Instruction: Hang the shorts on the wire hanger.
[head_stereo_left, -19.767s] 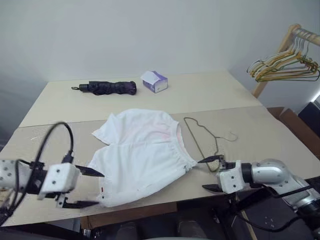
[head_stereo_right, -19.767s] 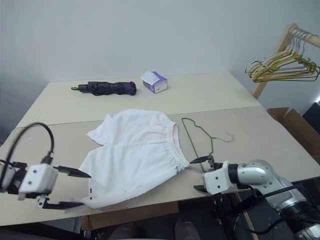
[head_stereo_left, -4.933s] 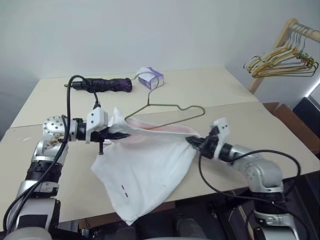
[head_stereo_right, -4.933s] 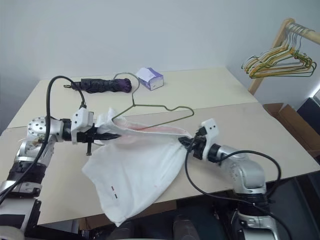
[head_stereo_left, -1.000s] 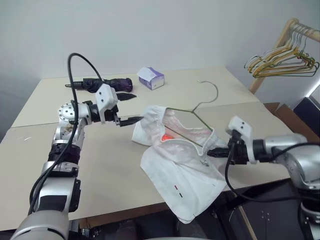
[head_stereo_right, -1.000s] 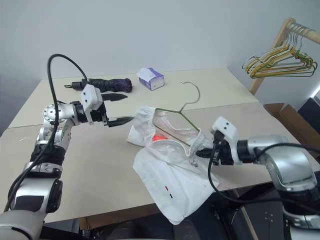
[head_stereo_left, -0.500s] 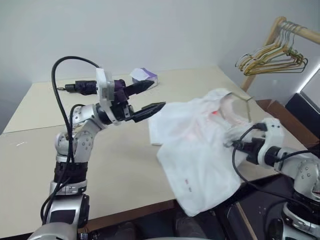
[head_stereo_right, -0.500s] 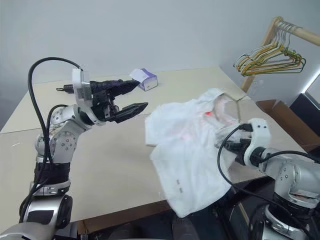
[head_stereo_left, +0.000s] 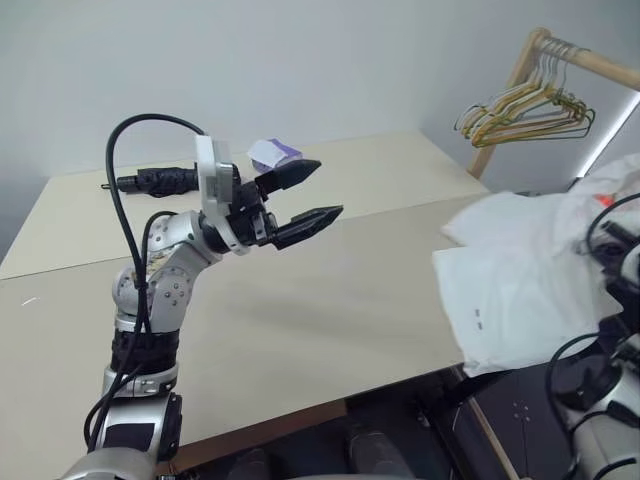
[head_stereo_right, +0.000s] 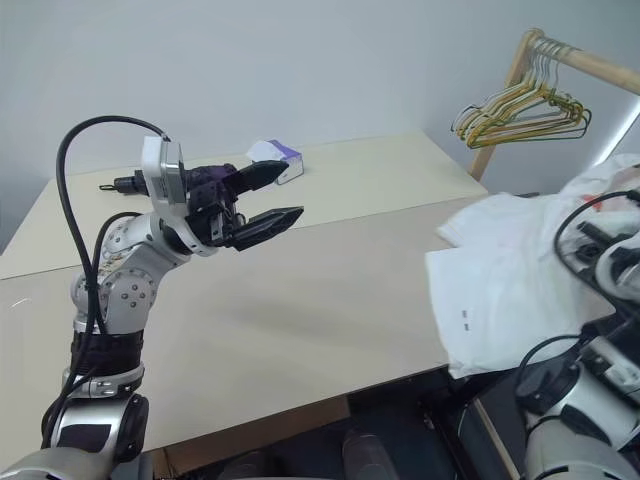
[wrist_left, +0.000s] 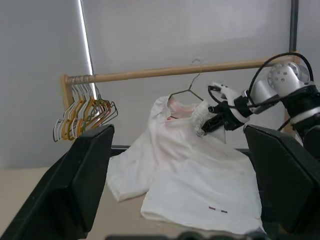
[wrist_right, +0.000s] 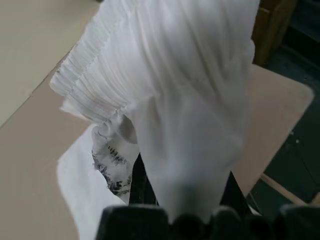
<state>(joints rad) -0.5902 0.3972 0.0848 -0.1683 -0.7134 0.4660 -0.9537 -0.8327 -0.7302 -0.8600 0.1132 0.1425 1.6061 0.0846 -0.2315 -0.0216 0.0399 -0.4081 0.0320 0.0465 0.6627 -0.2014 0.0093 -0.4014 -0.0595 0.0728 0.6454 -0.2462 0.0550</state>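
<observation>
The white shorts (wrist_left: 185, 165) hang by their gathered waistband on the thin wire hanger (wrist_left: 186, 92). Its hook rises in front of a wooden rod (wrist_left: 150, 74); whether it rests on the rod I cannot tell. My right gripper (wrist_left: 209, 124) is shut on the waistband corner at one end of the hanger, and cloth (wrist_right: 190, 100) drapes over its fingers. The shorts' lower legs (head_stereo_left: 500, 290) trail over the table's right corner. Over the table's left half my left gripper (head_stereo_left: 329, 188) hovers open and holds nothing, pointing right, well apart from the shorts.
A white-purple tissue box (head_stereo_left: 273, 155) and a black folded umbrella (head_stereo_left: 155, 181) lie at the table's far side. A wooden rack with bunched yellow and green hangers (head_stereo_left: 520, 105) stands beyond the table's right end. The tan table (head_stereo_left: 330, 290) stretches between the two arms.
My right gripper has swung the shorts and hanger right and up, off the table's middle towards the rack. My left gripper pulled back and rose, staying open. The head camera turned right.
</observation>
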